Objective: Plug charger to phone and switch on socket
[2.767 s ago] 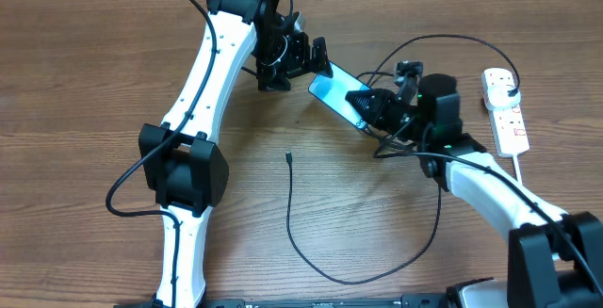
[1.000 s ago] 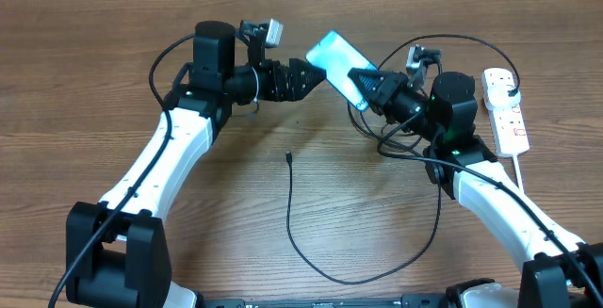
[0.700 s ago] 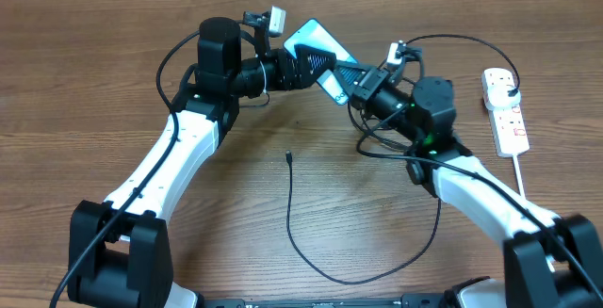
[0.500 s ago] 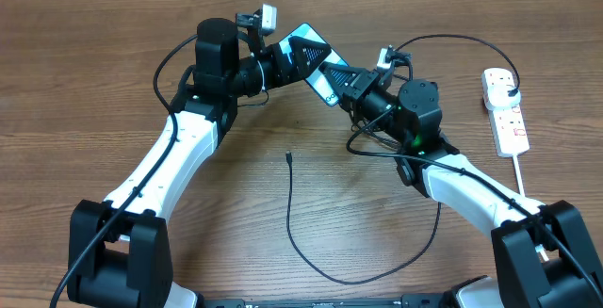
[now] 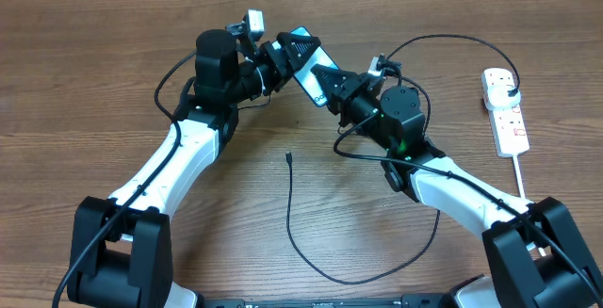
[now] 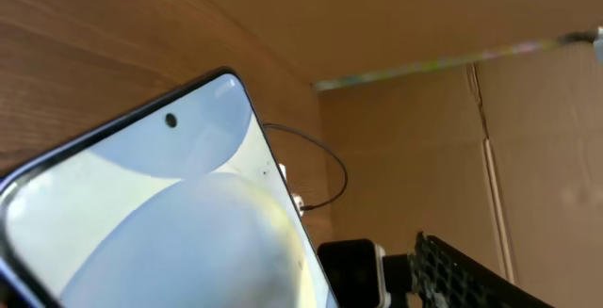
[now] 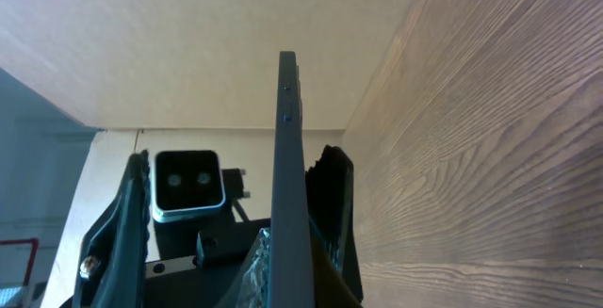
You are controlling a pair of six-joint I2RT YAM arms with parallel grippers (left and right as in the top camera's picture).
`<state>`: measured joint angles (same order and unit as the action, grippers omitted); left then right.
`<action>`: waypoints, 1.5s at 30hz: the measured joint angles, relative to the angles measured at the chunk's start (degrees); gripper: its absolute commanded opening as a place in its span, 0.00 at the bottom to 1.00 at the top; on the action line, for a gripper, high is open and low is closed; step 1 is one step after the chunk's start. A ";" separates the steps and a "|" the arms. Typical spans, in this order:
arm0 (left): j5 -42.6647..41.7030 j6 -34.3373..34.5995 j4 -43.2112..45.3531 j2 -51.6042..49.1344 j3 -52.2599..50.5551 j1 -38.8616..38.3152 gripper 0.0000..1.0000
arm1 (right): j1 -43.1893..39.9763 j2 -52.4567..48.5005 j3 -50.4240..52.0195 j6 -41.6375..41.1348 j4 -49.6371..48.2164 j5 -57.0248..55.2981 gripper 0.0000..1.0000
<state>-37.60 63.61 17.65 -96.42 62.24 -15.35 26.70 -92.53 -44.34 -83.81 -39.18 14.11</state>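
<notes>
The phone, its screen lit light blue, is held off the table at the back centre. My right gripper is shut on its lower end; in the right wrist view the phone stands edge-on between those jaws. My left gripper is open and straddles the phone's upper end, with one finger close against it and the other well apart. The screen fills the lower left of the left wrist view. The charger's tip lies free on the table. The white socket lies at the far right.
The charger's black cable loops across the table's front, then arcs over the back to a black plug in the socket. The socket's thick white cord runs toward the front right. A cardboard wall borders the table's far edge.
My right arm has carried the phone leftward into the left gripper's jaws. The left jaws have started to narrow around its upper end. Cable and socket have not moved.
</notes>
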 measured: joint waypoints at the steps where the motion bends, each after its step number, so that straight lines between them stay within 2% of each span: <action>1: 0.15 0.96 0.04 0.00 -0.02 0.00 0.74 | 0.09 -0.02 0.00 0.00 0.00 -0.39 0.04; 8: 0.42 7.28 2.69 0.00 -0.61 0.02 0.53 | 0.83 -0.04 -0.17 -0.79 -0.74 -2.93 0.04; 22: 2.10 17.42 7.45 -0.02 -1.09 0.07 0.41 | 3.32 -0.04 -0.70 -5.70 -1.70 -9.46 0.04; 30: 2.84 17.25 7.19 -0.15 -1.29 0.07 0.20 | 3.39 0.00 -1.46 -7.45 -0.31 -9.16 0.04; 38: 3.37 17.18 5.35 -0.24 -1.92 0.13 0.18 | 3.26 0.02 -1.95 -7.58 1.70 -7.76 0.04; 41: 3.37 16.96 4.46 -0.24 -1.95 0.13 0.11 | 3.02 0.02 -1.95 -7.50 1.95 -6.97 0.04; 45: 3.32 17.20 4.63 -0.24 -1.97 0.13 0.14 | 2.75 0.02 -1.95 -8.94 1.79 -6.32 0.04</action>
<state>-34.28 80.82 22.28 -96.66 60.27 -15.22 29.45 -92.51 -46.28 -92.75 -37.39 7.79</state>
